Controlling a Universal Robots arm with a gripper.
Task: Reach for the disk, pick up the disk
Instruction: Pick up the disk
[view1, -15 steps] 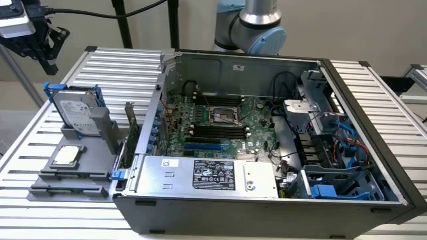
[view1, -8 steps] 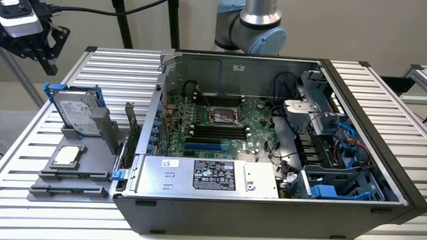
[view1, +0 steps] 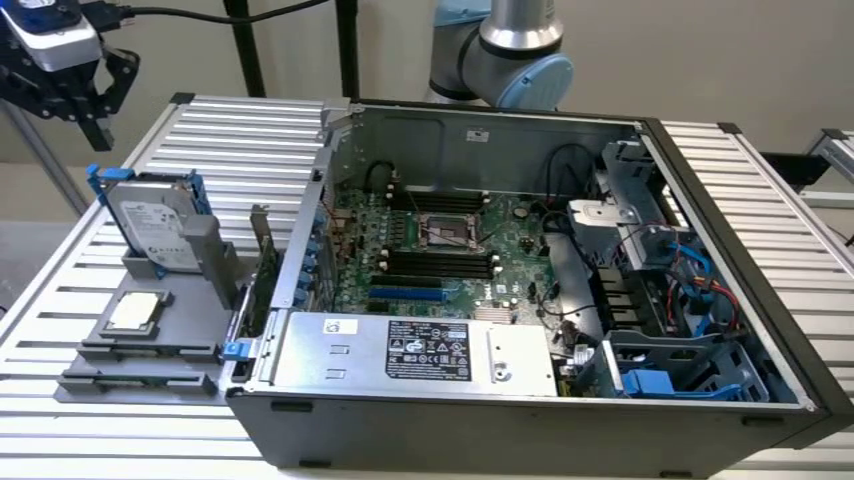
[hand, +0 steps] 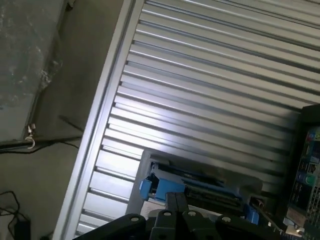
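The hand, pressed together and holding nothing, hangs above the disk, which stands on edge in a grey holder on the tabletop.

Silver-grey arm joint with pale blue cap, black cable, matte black tool — round screws

Bright, even light, soft shadows, white glare on the ribbed table.
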